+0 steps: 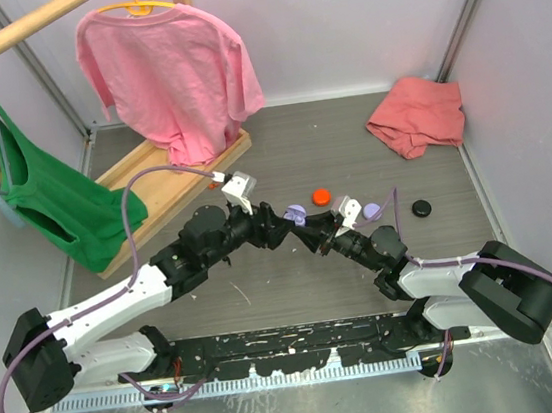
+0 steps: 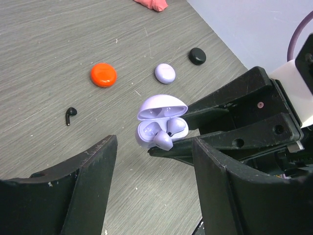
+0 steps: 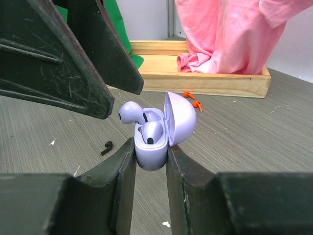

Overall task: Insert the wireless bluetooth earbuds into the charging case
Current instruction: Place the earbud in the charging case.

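My right gripper (image 3: 150, 147) is shut on the base of an open lilac charging case (image 3: 152, 152), held above the table with its lid (image 3: 181, 117) up. One lilac earbud (image 3: 152, 132) sits in its well. A second lilac earbud (image 3: 128, 111) lies tilted at the case's rim, sticking out. My left gripper (image 2: 154, 196) is open with nothing between its fingers, just short of the case (image 2: 159, 113). In the top view the two grippers meet at the case (image 1: 297, 214). On the table lie a black earbud (image 2: 70, 115) and two orange-red earbuds (image 3: 193, 100).
Closed round cases lie beyond the grippers: orange (image 2: 103, 75), lilac (image 2: 165, 73) and black (image 2: 197, 56). A wooden rack base (image 1: 166, 175) with a pink shirt (image 1: 168, 69) and green garment (image 1: 54, 203) stands at the back left. A pink cloth (image 1: 416, 117) lies back right.
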Motion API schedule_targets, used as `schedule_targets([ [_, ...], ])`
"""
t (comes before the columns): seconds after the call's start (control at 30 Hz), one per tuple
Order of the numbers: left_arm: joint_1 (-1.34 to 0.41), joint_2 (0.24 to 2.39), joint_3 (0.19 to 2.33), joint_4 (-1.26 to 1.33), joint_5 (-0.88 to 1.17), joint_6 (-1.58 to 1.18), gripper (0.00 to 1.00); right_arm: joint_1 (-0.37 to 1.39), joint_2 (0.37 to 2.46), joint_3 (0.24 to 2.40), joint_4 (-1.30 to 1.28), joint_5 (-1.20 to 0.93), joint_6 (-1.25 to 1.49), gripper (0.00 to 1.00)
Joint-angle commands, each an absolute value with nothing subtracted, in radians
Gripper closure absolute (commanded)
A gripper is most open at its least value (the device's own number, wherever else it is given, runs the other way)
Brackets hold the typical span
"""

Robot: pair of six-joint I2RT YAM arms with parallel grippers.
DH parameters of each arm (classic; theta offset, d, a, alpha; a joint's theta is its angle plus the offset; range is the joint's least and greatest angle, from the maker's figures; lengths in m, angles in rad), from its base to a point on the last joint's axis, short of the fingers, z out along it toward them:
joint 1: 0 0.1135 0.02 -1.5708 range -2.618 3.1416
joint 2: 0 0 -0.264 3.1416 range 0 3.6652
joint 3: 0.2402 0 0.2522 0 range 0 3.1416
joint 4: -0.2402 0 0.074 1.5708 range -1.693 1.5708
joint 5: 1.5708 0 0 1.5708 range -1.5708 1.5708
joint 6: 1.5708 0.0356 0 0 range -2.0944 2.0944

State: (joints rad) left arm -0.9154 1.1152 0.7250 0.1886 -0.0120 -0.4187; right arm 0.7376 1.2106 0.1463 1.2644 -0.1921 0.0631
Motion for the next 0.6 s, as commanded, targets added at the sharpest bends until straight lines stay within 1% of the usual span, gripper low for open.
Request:
schedule_targets([
  [0.0,-0.919,1.136,0.786,0.213,-0.028,-0.435,0.36,0.738,1.193,0.154,1.346,-0.178,0.066,0.99],
  [0.57,-0.918,1.127,0.765,0.169,-0.134,-0.446,0.37,0.737,1.187,0.153,1.345,-0.176,0.064,0.99],
])
